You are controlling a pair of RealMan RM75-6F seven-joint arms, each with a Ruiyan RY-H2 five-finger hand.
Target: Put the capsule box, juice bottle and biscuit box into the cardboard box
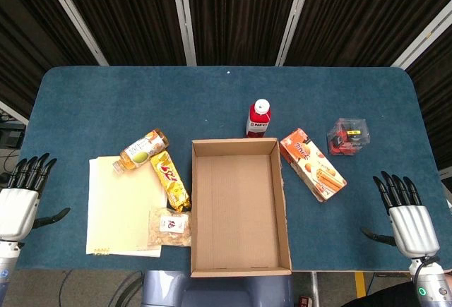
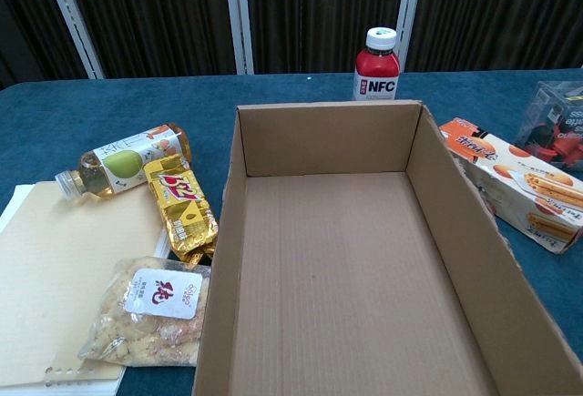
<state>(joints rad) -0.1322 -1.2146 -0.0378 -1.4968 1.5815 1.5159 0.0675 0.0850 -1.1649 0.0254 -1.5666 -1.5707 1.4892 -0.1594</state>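
Note:
An open, empty cardboard box [image 1: 236,208] [image 2: 337,278] sits at the middle front of the blue table. Just behind it a red juice bottle [image 1: 258,118] [image 2: 376,66] with a white cap stands upright. To the box's right an orange biscuit box [image 1: 313,164] [image 2: 510,182] lies flat at an angle. Further right is a clear capsule box [image 1: 348,137] [image 2: 557,127] with red contents. My left hand [image 1: 21,194] hovers at the table's front left corner and my right hand [image 1: 406,215] at the front right; both have fingers spread and hold nothing. Neither hand shows in the chest view.
Left of the cardboard box lie a pale tea bottle [image 1: 143,151] [image 2: 118,161] on its side, a golden snack pack [image 1: 170,180] [image 2: 182,207], a clear bag of snacks [image 1: 170,226] [image 2: 150,314] and a beige notebook [image 1: 120,208] [image 2: 64,269]. Dark curtains hang behind the table.

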